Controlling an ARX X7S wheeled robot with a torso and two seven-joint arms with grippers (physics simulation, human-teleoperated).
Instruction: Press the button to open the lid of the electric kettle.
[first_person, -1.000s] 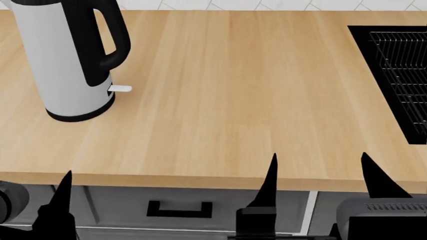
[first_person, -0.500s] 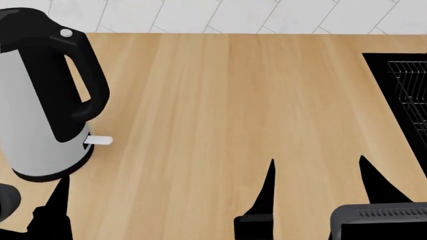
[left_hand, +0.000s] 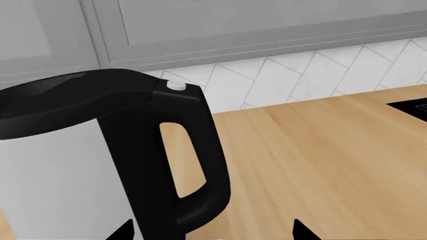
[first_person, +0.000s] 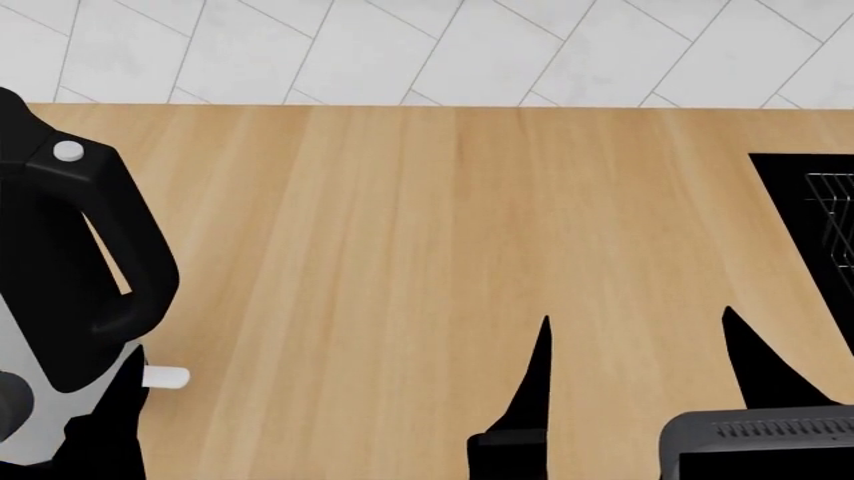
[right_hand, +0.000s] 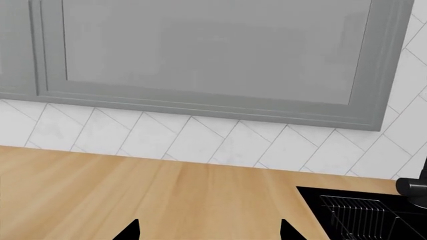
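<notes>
1. The electric kettle (first_person: 47, 330) stands upright at the far left of the wooden surface (first_person: 427, 250) in your head view, partly cut off by the frame.
2. Its button (first_person: 68, 152) sits white and round atop the black handle, untouched; the lid (left_hand: 73, 92) lies flat and closed on the grey body.
3. Your left gripper (left_hand: 210, 231) hovers just beside the kettle's handle, jaws spread wide and holding nothing.
4. Your right gripper (first_person: 641, 370) hangs over bare wood, well apart from the kettle, jaws wide and empty.
5. A black sink (first_person: 807, 225) with a wire rack sits at the surface's right edge.
</notes>
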